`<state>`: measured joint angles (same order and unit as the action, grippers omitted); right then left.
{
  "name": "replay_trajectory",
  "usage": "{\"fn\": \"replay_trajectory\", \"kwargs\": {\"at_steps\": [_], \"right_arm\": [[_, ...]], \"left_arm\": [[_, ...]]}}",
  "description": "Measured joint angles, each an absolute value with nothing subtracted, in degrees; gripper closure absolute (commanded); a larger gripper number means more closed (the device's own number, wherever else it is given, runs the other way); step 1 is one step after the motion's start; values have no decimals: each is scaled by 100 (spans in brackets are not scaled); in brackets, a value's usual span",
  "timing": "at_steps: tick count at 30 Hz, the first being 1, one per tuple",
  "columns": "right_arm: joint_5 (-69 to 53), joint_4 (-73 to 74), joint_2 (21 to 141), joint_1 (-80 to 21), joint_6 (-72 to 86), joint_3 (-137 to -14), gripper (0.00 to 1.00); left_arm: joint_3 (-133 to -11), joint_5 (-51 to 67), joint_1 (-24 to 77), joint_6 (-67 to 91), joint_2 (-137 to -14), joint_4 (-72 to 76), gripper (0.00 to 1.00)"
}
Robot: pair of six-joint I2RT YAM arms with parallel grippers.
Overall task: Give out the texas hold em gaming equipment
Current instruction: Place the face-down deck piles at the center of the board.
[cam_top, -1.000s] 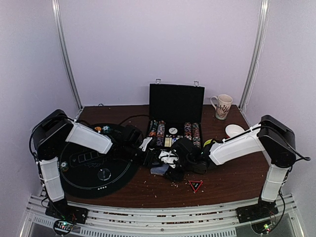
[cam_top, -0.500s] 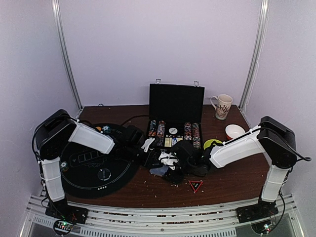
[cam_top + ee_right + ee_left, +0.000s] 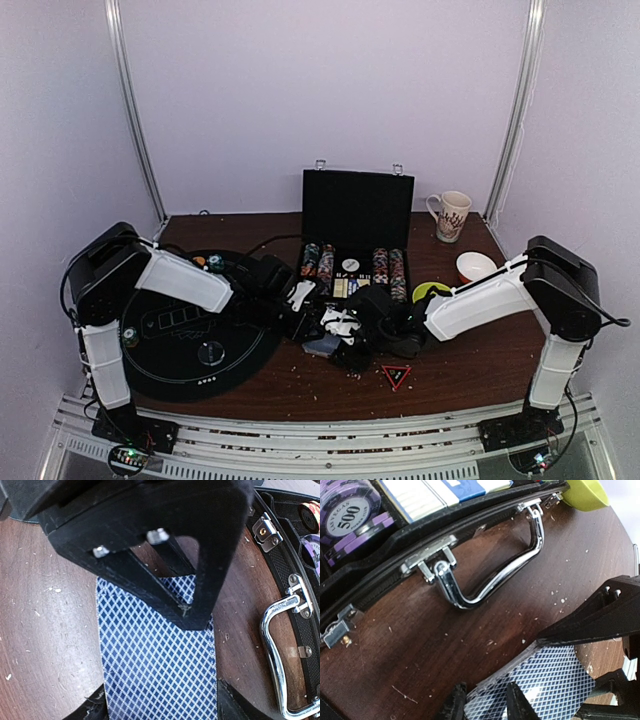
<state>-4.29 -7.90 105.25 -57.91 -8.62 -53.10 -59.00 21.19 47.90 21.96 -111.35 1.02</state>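
The deck of playing cards (image 3: 155,660), backed with a blue diamond pattern, sits between my right gripper (image 3: 162,707) fingers, which are shut on its long edges just above the wooden table. In the left wrist view the deck's corner (image 3: 545,680) lies between my left gripper (image 3: 486,704) fingers. They stand close together, one finger (image 3: 517,702) over the card back, and I cannot tell whether they press. Both grippers meet in front of the open black case (image 3: 358,210), near the deck (image 3: 322,347). Poker chips (image 3: 318,262) fill the case's rows, with a purple chip (image 3: 350,510) close by.
A round black poker mat (image 3: 190,320) lies at left, carrying a clear disc (image 3: 210,352) and an orange disc (image 3: 198,262). A yellow-green bowl (image 3: 430,292), a white bowl (image 3: 475,265) and a mug (image 3: 452,214) stand at right. The case's chrome handle (image 3: 490,575) is near. A red triangle (image 3: 396,376) lies in front.
My left gripper's fingers have drawn closer together around the deck's corner. The right gripper has edged slightly left, still holding the deck.
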Motion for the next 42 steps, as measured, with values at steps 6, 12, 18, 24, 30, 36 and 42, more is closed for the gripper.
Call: {"fn": "replay_trajectory", "kwargs": {"at_steps": [6, 12, 18, 24, 30, 36, 42], "right_arm": [[-427, -792, 10523, -5791, -908, -5310, 34], [-421, -781, 10523, -5789, -972, -5328, 34], [-368, -727, 10523, -5789, -1035, -5363, 34], [-336, -672, 10523, -5789, -1055, -5389, 34], [-298, -652, 10523, -5789, -1074, -5400, 34], [-294, -652, 10523, -5789, -1076, -5402, 34], [-285, -639, 10523, -5789, -1076, -5406, 34]], "left_arm": [[-5717, 2143, 4790, 2257, -10965, 123, 64], [-5520, 2220, 4685, 2263, -10739, -19, 55], [-5507, 2521, 4626, 2250, -10691, -45, 41], [-5673, 2770, 4595, 2252, -10864, -51, 52], [-6003, 2578, 4668, 1979, -11109, -259, 66], [-5986, 2547, 4558, 1852, -11074, -333, 65], [-5942, 2644, 4344, 1839, -11010, -364, 51]]}}
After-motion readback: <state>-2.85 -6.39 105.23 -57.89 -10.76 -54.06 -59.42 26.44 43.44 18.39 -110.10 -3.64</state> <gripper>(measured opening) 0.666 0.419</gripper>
